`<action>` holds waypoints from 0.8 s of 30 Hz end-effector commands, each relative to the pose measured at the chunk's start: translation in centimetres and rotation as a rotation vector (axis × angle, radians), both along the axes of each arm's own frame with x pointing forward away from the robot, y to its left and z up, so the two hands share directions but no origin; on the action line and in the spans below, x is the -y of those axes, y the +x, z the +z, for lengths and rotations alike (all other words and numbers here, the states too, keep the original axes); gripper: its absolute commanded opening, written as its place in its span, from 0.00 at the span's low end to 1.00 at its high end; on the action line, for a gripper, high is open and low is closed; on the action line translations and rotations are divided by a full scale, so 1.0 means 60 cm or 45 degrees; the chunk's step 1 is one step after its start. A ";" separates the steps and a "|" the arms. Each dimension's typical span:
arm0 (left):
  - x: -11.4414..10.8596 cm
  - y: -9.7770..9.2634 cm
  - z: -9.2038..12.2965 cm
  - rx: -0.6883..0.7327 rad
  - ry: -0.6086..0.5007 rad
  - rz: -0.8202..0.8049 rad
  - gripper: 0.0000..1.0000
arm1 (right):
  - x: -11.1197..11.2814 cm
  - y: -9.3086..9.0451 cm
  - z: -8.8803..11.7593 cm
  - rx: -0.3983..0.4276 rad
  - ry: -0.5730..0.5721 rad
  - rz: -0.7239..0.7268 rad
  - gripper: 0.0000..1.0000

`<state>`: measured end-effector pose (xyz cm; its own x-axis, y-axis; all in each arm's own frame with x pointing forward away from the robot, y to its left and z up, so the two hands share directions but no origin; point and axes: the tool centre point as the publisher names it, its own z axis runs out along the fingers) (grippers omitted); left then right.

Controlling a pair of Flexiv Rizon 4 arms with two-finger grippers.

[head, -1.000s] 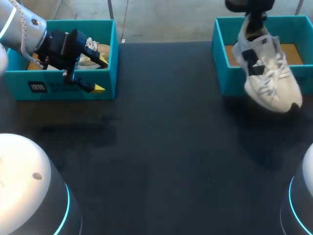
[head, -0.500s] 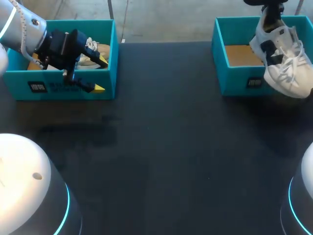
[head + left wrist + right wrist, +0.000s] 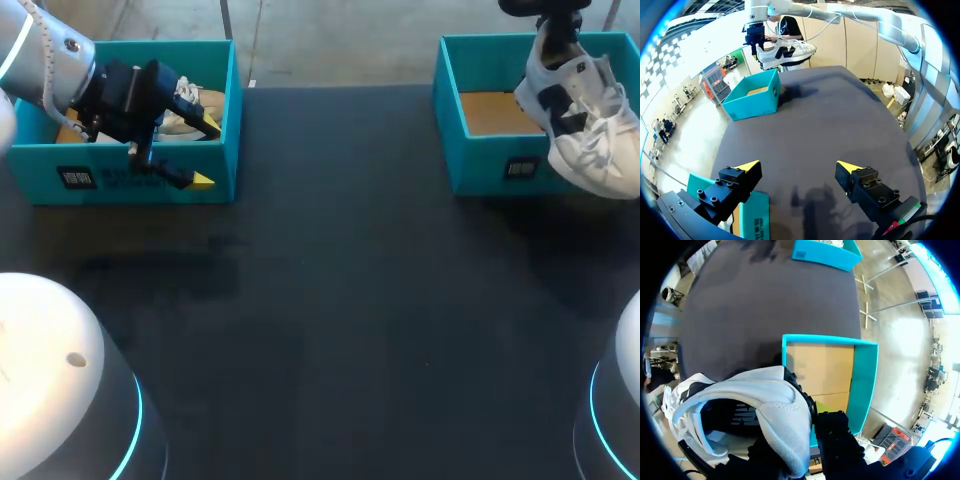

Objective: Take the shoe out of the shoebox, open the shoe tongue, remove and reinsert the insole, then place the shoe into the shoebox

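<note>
A white shoe (image 3: 585, 130) with dark side marks hangs toe-down over the right end of the right teal shoebox (image 3: 500, 165). My right gripper (image 3: 555, 25) is shut on its heel collar. In the right wrist view the heel (image 3: 775, 410) is pinched in that gripper (image 3: 805, 440), above the box's brown floor (image 3: 820, 370). My left gripper (image 3: 203, 153) stands open over the front wall of the left teal shoebox (image 3: 120, 180), which holds a second pale shoe (image 3: 195, 105). From the left wrist, its gripper (image 3: 799, 166) holds nothing, and the held shoe (image 3: 787, 50) shows far ahead.
The dark tabletop (image 3: 330, 300) stretches between the two boxes. My arms' white bases (image 3: 60, 380) sit at the near corners. The right box (image 3: 755, 97) stands near the table's far edge in the left wrist view.
My right arm has carried the shoe to the right, from in front of the right box's middle to its right end. The left arm has not moved.
</note>
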<state>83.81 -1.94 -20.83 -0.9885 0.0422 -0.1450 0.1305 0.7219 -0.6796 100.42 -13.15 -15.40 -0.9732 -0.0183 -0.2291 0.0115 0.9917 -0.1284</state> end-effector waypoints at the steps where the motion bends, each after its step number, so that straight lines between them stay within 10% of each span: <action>1: 0.000 -0.001 0.000 0.000 0.004 0.000 1.00 | 0.000 0.002 0.003 -0.005 0.000 0.000 0.00; 24: 0.000 -0.001 0.000 0.000 0.004 0.000 1.00 | 0.194 0.074 -0.013 0.050 -0.122 -0.179 0.00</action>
<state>83.81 -1.93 -20.83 -0.9885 0.0421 -0.1450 0.1304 0.7219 -0.6796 104.03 -23.44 -15.56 -0.9559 0.0951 -0.2780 0.1639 0.9579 -0.2357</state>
